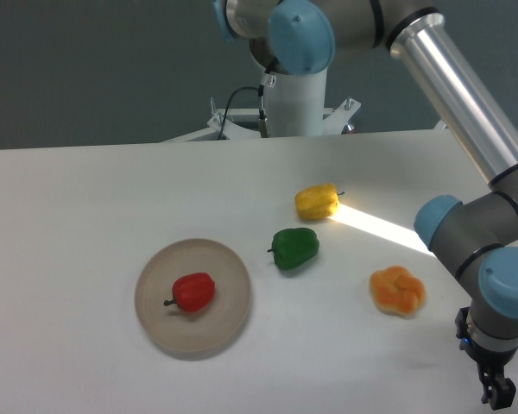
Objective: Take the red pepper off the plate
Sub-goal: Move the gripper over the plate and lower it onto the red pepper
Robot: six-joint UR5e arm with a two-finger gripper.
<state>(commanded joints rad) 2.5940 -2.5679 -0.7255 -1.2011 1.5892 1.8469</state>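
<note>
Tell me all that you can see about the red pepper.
The red pepper is small, glossy and smooth, and looks like a plastic toy. A short dark stem sticks out at its left end, so it lies on its side. It rests on the round tan plate, slightly left of the plate's middle, and touches only the plate. The gripper is far away, at the lower right edge of the picture.

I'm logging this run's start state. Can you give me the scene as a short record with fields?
target: red pepper, lying on the plate, stem pointing left
plate: plate, front left of the table
other items: green pepper, yellow pepper, orange pepper, all on the table off the plate
gripper: gripper, bottom right edge of view, far from the plate, partly cut off; open or shut cannot be told
held: nothing visible
</note>
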